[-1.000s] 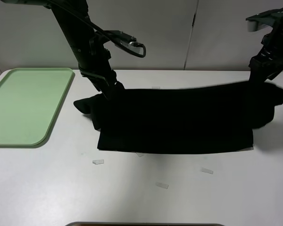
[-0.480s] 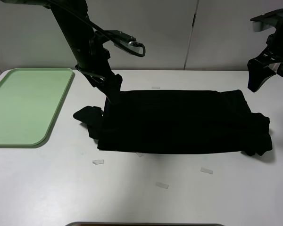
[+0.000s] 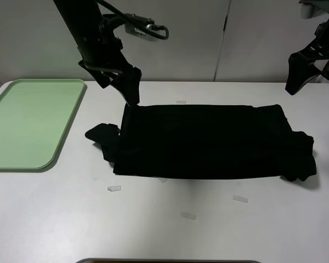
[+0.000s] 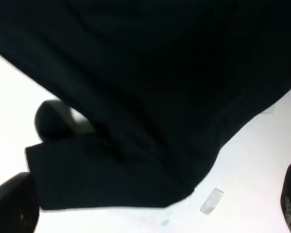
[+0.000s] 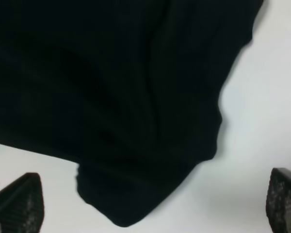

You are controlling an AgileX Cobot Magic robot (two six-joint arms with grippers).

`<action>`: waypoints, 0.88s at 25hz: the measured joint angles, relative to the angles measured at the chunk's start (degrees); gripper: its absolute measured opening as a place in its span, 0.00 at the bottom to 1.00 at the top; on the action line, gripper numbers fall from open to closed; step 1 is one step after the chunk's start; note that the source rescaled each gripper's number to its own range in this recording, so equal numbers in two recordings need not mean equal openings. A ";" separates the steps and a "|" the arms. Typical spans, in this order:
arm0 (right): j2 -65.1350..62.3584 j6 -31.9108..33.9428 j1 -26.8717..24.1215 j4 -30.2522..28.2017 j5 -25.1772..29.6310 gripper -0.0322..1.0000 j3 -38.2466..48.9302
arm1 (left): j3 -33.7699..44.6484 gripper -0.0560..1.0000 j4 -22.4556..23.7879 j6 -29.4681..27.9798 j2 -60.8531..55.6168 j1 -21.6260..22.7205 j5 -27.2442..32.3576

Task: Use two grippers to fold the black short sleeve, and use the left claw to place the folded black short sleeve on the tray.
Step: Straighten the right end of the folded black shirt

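Note:
The black short sleeve lies flat on the white table as a wide folded band, one sleeve sticking out at its left end and a bunched sleeve at its right end. My left gripper hangs high above the shirt's back left corner, open and empty. My right gripper hovers higher, above the shirt's right end, also open and empty. In the left wrist view the fingertips stand wide apart over the black short sleeve. The right wrist view shows wide fingertips above the cloth. The pale green tray lies at the far left.
Small pale tape scraps lie on the table in front of the shirt, with another behind it. A grey wall stands behind the table. A dark edge shows at the table's front.
Both grippers have let go of the shirt's lifted edge and risen away. The cloth has dropped flat onto the table, folded over itself.

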 joint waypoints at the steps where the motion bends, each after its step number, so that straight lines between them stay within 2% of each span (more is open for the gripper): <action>1: -1.01 0.34 0.00 0.79 0.00 1.00 0.00 | 0.00 1.00 0.83 -1.44 -2.20 0.00 0.55; 6: -5.08 5.16 0.00 5.79 0.30 1.00 0.00 | 0.00 1.00 2.03 -4.14 -9.17 0.00 0.80; 11: -7.06 9.65 0.00 7.04 0.42 1.00 0.00 | 0.00 0.99 2.16 -6.01 -16.74 0.00 2.88; 15: -8.19 12.44 0.00 7.86 0.43 1.00 0.00 | 0.00 0.99 4.32 -8.56 -22.98 0.00 4.88; 22: -8.33 13.25 0.00 10.56 0.49 1.00 0.00 | 4.69 0.98 6.50 -10.74 -37.44 0.07 5.06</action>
